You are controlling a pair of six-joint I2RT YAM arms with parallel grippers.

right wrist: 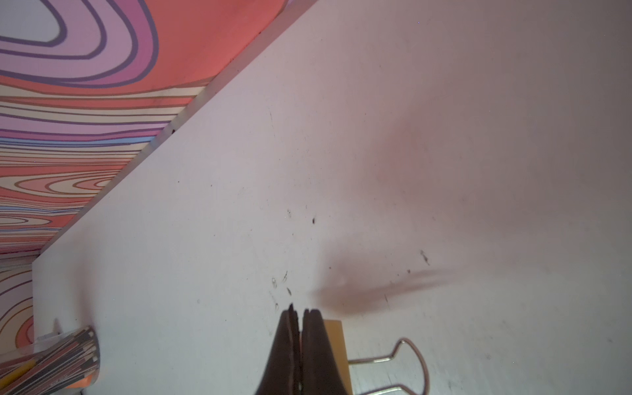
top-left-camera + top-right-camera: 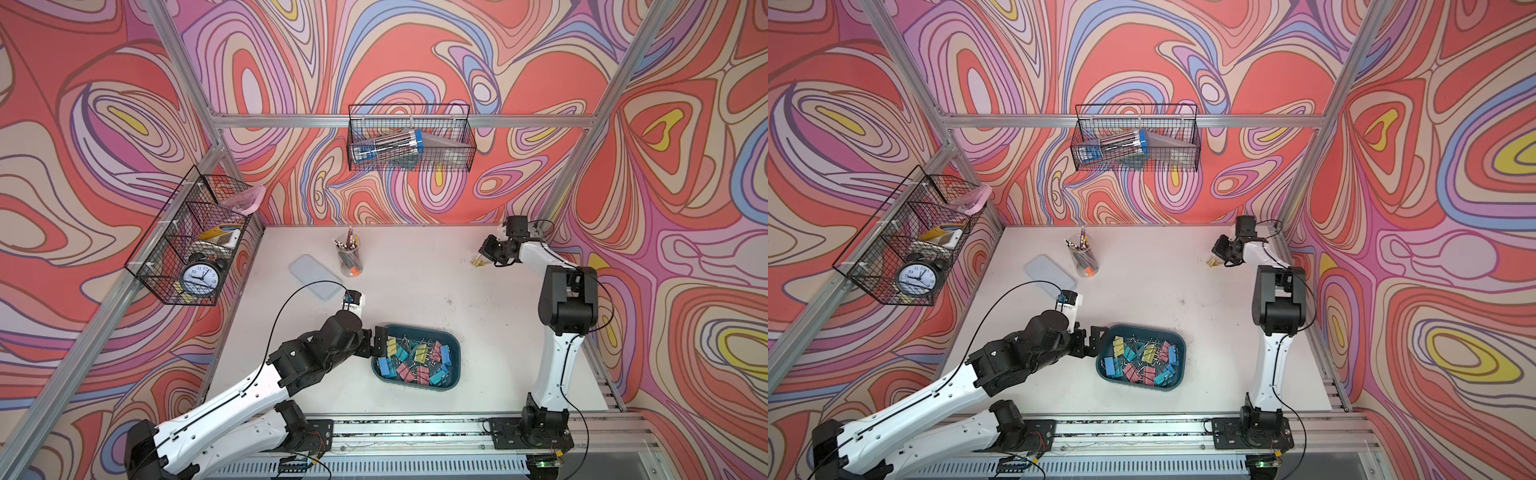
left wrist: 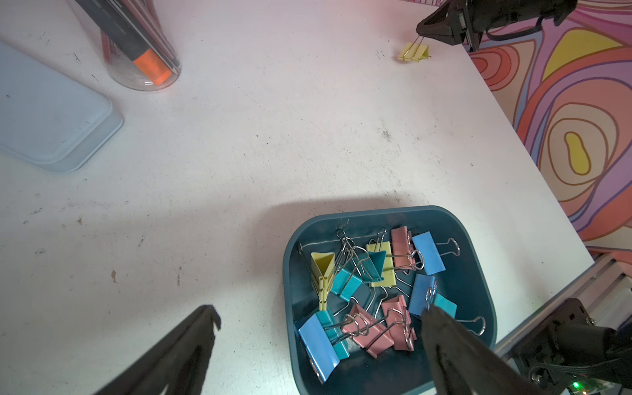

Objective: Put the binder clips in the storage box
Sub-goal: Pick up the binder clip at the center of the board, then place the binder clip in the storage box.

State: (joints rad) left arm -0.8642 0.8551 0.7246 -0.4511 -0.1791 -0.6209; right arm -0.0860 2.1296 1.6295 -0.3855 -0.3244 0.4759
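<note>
Several binder clips (image 2: 415, 359) (image 2: 1142, 359) (image 3: 369, 290) in blue, teal, pink and yellow lie in the dark teal storage box (image 2: 436, 330) (image 2: 1167, 330) (image 3: 472, 273) near the table's front. My left gripper (image 2: 380, 343) (image 2: 1096, 343) (image 3: 321, 309) hangs open over the box's left end, with nothing between its fingers. One yellow binder clip (image 2: 478, 262) (image 2: 1212, 262) (image 3: 413, 52) (image 1: 333, 342) sits on the table at the far right. My right gripper (image 2: 482, 252) (image 2: 1216, 251) (image 3: 420, 30) (image 1: 301, 311) is shut on one of its wire handles; the other handle lies flat.
A pale flat lid (image 2: 316, 276) and a clear cup of pens (image 2: 349, 257) stand at the back left of the table. Black wire baskets hang on the back wall (image 2: 409, 137) and the left wall (image 2: 187, 245). The yellow clip lies close to the back wall.
</note>
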